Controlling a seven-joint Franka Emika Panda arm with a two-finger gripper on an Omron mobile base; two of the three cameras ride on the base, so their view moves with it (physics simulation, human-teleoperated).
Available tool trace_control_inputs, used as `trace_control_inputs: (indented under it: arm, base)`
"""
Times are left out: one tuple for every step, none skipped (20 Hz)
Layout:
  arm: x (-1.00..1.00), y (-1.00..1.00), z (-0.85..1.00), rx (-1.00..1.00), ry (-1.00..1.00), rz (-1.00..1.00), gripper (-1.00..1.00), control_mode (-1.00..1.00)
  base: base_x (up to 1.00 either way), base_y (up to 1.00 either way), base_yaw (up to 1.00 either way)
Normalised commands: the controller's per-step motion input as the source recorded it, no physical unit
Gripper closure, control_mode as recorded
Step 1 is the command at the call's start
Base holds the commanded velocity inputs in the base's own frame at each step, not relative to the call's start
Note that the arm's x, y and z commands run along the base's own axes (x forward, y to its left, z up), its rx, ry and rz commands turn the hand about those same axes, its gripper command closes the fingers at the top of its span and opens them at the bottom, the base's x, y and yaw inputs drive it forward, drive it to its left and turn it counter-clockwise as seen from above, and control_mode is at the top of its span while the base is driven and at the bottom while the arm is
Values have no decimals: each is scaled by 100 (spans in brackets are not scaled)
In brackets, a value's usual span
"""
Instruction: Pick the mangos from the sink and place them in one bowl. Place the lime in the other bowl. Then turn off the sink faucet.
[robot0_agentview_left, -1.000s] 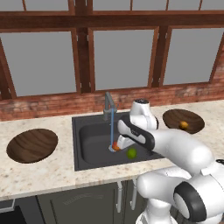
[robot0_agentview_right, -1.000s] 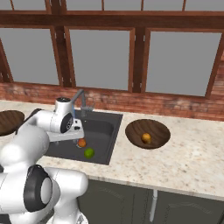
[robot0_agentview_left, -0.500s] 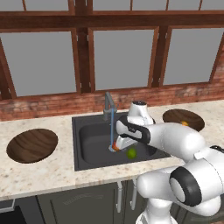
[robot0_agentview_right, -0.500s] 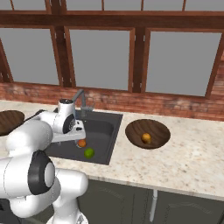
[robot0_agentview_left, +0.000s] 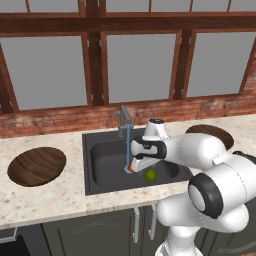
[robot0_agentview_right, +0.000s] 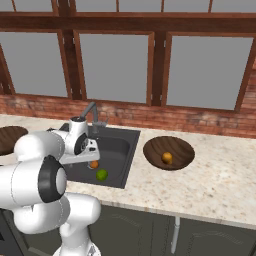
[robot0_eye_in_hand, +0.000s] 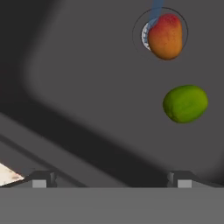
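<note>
Shifted slightly over the sink (robot0_agentview_left: 105, 165) since a second ago, pincer (robot0_eye_in_hand: 111, 177) spread wide, nothing held. Orange-red mango (robot0_eye_in_hand: 165, 36) sitting on the drain under the water stream, lime (robot0_eye_in_hand: 185, 103) just beside. Probably wet, slick, firm; best pinched across the middle.

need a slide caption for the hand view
Open end effector over the sink; mango on the drain, lime beside it.

Kitchen: sink (robot0_agentview_left: 105, 165), stone counter (robot0_agentview_right: 220, 185), brick backsplash (robot0_agentview_left: 50, 122).
</note>
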Motion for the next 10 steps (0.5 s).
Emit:
trace_control_inputs:
  arm:
    - [16, 0, -15, 0, 0, 0, -100, -100]
    - [19, 0, -13, 0, 0, 0, -100, -100]
    - [19, 0, -11, -1, 0, 0, -100, -100]
    - [19, 0, -11, 0, 0, 0, -100, -100]
    - [21, 0, -11, 0, 0, 0, -100, -100]
    - [23, 0, -10, 0, 0, 0, -100, -100]
    - [26, 0, -10, 0, 0, 0, -100, -100]
    - [25, 0, -10, 0, 0, 0, -100, -100]
    - [24, 0, -11, 0, 0, 0, -100, -100]
    - [24, 0, -12, 0, 0, 0, -100, -100]
  base:
    - [0, 0, 0]
    - [0, 0, 0]
    - [0, 0, 0]
    - [0, 0, 0]
    - [0, 0, 0]
    - [0, 0, 0]
    - [0, 0, 0]
    - [0, 0, 0]
    - [0, 0, 0]
    - [0, 0, 0]
